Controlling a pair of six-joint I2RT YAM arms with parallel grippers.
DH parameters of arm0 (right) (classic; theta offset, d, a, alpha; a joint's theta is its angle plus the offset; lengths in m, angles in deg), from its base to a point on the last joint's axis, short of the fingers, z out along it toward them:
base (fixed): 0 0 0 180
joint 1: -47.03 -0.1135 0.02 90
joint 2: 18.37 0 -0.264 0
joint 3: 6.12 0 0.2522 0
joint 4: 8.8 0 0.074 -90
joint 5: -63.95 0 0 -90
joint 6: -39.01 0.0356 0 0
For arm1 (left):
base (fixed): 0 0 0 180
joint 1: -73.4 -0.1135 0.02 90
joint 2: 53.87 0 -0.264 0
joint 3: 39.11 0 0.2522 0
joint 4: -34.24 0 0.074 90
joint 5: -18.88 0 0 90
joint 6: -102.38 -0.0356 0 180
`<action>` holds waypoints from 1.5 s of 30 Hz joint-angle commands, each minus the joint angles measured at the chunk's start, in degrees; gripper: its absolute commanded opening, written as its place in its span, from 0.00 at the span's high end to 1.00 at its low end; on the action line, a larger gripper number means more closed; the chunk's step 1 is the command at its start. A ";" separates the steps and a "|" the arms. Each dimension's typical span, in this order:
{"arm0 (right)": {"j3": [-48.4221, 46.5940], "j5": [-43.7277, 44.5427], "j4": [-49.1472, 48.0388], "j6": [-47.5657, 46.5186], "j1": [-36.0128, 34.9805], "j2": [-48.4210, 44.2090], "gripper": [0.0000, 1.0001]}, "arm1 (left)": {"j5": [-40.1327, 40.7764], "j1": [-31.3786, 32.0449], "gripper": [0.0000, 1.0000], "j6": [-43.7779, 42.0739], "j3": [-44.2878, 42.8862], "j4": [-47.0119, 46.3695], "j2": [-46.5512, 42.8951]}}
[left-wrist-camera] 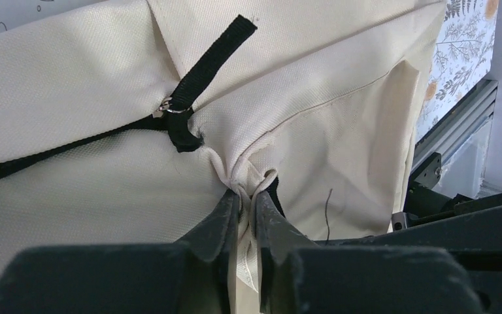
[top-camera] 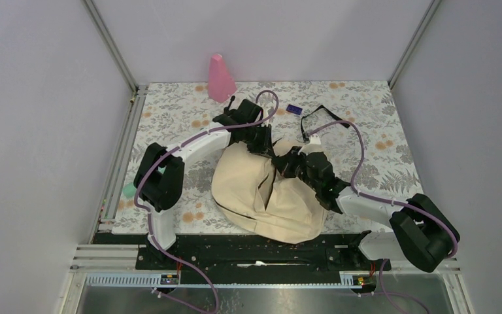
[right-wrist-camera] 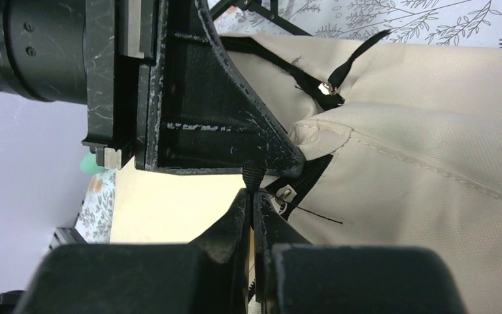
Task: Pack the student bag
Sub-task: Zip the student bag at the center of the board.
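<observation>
The left gripper (left-wrist-camera: 247, 196) is pinching a puckered fold of cream fabric on the student bag (top-camera: 261, 196). Its jaws are pressing close on the cloth, just below a black zipper pull (left-wrist-camera: 199, 78). The right gripper (right-wrist-camera: 252, 195) is clamping a black tab (right-wrist-camera: 252, 175) at the bag's zipper, jaws together on it, just beside the left gripper's fingers. The bag is lying slumped on the floral table (top-camera: 379, 137), with both grippers meeting at its far side. Beyond the bag a pink cone-shaped object (top-camera: 220, 78) is standing, and a small blue item (top-camera: 293, 109) is lying near the bag's black strap (top-camera: 327, 114).
</observation>
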 commanded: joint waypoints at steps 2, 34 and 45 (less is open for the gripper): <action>-4.28 -1.69 3.50 -5.10 -3.21 -2.64 1.00 | -0.66 0.30 1.00 0.62 -0.89 -3.92 -0.22; -7.13 -3.20 12.99 -10.63 -14.15 -9.34 1.00 | 0.12 -3.11 1.00 3.73 3.40 -12.04 -7.41; -6.45 -2.15 14.85 -10.52 -19.66 -11.79 1.00 | 0.74 -4.25 1.00 4.48 4.49 -13.43 -8.09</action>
